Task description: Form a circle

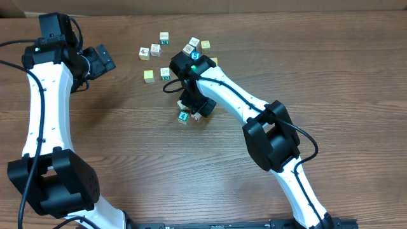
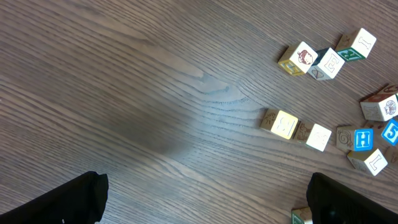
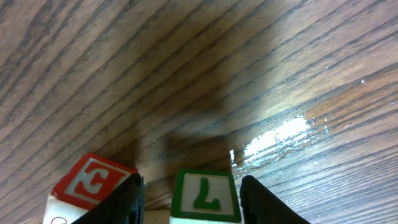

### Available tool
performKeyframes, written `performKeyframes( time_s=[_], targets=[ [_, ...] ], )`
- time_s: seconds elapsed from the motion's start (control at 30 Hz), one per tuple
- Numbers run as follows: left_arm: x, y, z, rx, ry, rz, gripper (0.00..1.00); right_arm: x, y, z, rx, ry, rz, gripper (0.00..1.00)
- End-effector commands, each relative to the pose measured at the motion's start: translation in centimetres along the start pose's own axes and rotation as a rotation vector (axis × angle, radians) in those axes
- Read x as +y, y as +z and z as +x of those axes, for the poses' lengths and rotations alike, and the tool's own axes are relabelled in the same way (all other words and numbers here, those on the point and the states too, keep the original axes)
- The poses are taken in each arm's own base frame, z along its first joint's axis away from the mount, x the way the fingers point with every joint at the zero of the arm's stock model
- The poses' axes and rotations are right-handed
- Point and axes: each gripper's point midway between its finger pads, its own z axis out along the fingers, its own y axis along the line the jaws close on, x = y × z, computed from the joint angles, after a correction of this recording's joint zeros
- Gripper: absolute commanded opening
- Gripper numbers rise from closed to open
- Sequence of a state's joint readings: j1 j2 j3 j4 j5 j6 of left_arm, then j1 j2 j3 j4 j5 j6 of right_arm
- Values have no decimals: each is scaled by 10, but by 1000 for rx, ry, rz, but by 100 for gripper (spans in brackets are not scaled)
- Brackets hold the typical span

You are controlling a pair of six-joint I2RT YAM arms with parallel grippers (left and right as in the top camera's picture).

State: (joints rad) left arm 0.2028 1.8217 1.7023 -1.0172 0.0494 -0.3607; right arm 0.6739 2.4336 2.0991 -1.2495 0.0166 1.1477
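The right gripper (image 3: 191, 182) hangs low over the circle (image 1: 190, 116), its fingers apart on either side of a green-edged cube (image 3: 205, 198). A thin gap shows on one side, and a red-lettered cube (image 3: 90, 183) sits just outside one finger. Behind this gripper lies the loose scatter of cubes (image 1: 156, 51), with the right arm (image 1: 222, 92) crossing its edge. The left gripper (image 1: 103, 61) hovers beside that scatter, spread wide and holding nothing.

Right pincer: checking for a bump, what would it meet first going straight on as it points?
The green-lettered cube standing between the right pincer's fingers; beyond it, probably the wooden table.
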Motion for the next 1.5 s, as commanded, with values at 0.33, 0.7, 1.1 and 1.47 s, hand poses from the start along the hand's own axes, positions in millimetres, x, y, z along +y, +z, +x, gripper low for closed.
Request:
performKeyframes(
  time_s=[0.33,0.7,1.1,1.47],
  targets=[
    [-3,3,2,7,0,3,99,-5,-21,-23,-2,4,-46,48],
    [-3,3,2,7,0,3,99,20,-69,-63,-93,-174,-180,52],
    [-3,3,2,7,0,3,100,16,-234,-126,-366,-413,-415,54],
    [-3,3,2,7,0,3,100,24,-226,-138,-403,-477,-415,57]
  ],
)
